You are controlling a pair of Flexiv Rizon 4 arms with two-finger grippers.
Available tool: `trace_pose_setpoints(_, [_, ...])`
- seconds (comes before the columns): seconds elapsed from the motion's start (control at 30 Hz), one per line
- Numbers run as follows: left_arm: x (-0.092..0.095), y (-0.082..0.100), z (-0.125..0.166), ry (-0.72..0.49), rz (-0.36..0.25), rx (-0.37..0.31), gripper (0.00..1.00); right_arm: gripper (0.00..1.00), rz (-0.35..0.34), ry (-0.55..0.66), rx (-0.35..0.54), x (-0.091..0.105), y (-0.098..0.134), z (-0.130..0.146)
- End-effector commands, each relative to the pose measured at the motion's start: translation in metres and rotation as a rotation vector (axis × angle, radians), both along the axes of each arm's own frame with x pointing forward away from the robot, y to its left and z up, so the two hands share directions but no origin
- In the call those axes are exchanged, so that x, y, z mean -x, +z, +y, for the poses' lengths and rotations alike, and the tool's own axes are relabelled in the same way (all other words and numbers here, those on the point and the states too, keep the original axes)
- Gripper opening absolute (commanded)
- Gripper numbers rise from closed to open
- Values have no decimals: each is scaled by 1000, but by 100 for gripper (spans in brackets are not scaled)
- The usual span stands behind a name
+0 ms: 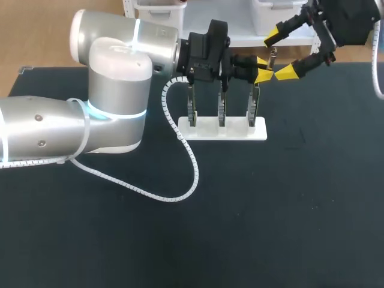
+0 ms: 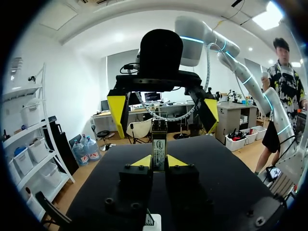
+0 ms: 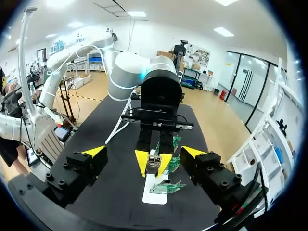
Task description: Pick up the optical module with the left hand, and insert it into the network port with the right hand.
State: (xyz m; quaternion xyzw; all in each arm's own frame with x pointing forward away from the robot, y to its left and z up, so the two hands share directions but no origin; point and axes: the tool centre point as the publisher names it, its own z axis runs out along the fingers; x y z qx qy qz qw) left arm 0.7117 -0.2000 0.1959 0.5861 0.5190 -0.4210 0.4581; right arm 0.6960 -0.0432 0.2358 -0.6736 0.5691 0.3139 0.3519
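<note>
The left hand (image 2: 159,162) is pinching the optical module (image 2: 159,144) upright above the counter's (image 1: 300,210) white board rack (image 1: 222,128); the right hand (image 1: 281,53) is hovering spread wide, facing it. Pickup is looking done; handover and insertion are remaining.

A black table (image 1: 288,210) is filling most of the head view, with a wooden floor (image 1: 36,36) showing at the upper left and a white shelf (image 1: 240,39) with pale bins (image 1: 157,8) running along the top edge. In the left wrist view, white walls (image 2: 72,91) are enclosing an office where ceiling lights (image 2: 268,18) are glowing, and water bottles (image 2: 85,150) are standing beside a white rack (image 2: 29,144), near desks (image 2: 125,115). In the right wrist view, ceiling panels (image 3: 136,13) are shining and glass partitions (image 3: 250,84) are lining the far side.
</note>
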Motion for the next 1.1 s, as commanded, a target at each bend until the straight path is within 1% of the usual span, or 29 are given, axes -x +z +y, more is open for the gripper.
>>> trace_pose_setpoints(0.03, [-2,1,-1,-5,2,-6,0,100,-1,0,-1,0,0,0])
trace_pose_setpoints(0.23, [-2,1,-1,-5,2,-6,0,100,-4,-1,-7,-1,1,0])
trace_pose_setpoints(0.53, [-2,1,-1,-5,2,-6,0,100,-14,-55,-48,-2,4,-3])
trace_pose_setpoints(1.1, [-2,1,-1,-5,2,-6,0,100,-13,-42,-54,-1,7,1])
